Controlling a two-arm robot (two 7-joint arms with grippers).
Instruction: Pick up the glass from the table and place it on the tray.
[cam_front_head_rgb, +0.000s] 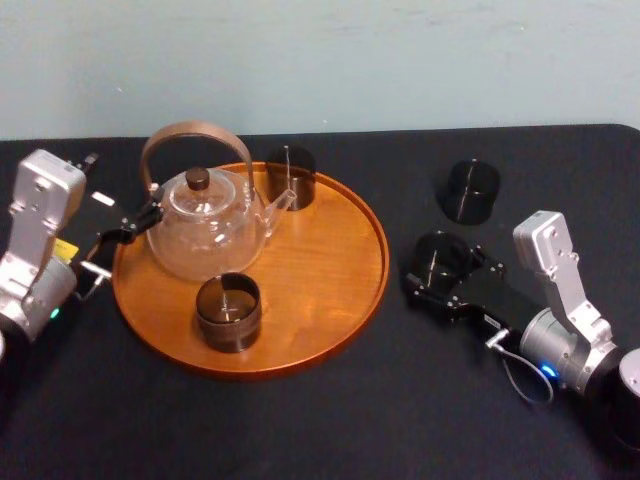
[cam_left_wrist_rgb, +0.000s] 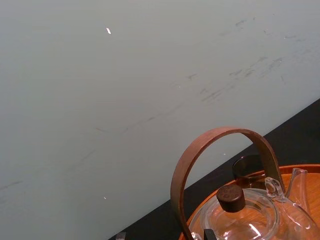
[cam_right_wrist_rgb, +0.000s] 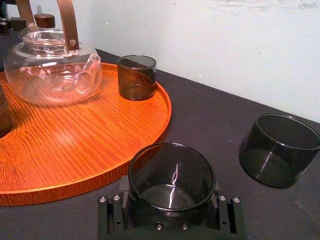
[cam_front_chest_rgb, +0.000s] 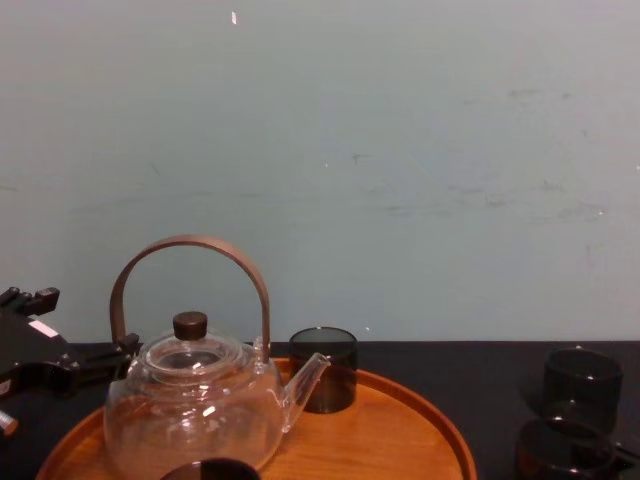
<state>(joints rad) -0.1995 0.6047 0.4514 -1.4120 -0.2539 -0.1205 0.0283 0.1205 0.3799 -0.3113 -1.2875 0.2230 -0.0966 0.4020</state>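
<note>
1. Head view: a flat black matte counter (cam_front_head_rgb: 300, 430) carries a large round orange-brown wooden tray (cam_front_head_rgb: 330, 270) left of centre. On the tray stand a clear glass teapot (cam_front_head_rgb: 205, 230) with a bent brown wooden handle, a short dark smoked near glass (cam_front_head_rgb: 228, 312) at the lower rim, and a matching far glass (cam_front_head_rgb: 290, 178) at the upper rim by the spout. Right of centre, the right pincer (cam_front_head_rgb: 440, 268) grips a third dark smoked tumbler, the held glass (cam_front_head_rgb: 440, 250). This one is off the tray, just beside its right rim. A fourth, the lone glass (cam_front_head_rgb: 470, 190), stands above it in the frame. The left pincer (cam_front_head_rgb: 125, 228) sits at the tray's left rim beside the teapot; it is open.
2. Left wrist view: the teapot's handle arches across the lower right, with its dark-knobbed lid beneath. The far glass (cam_left_wrist_rgb: 247, 172) and the tray rim are behind it.
3. Right wrist view: at bottom centre, black fingers (cam_right_wrist_rgb: 112, 215) press both sides of the held glass (cam_right_wrist_rgb: 171, 180). I cannot tell whether it rests on the counter. The lone glass (cam_right_wrist_rgb: 277, 150) stands at the right.
4. Chest view: the teapot is at lower left and the far glass at centre. The held glass (cam_front_chest_rgb: 565, 450) is at lower right, in front of the lone glass.
</note>
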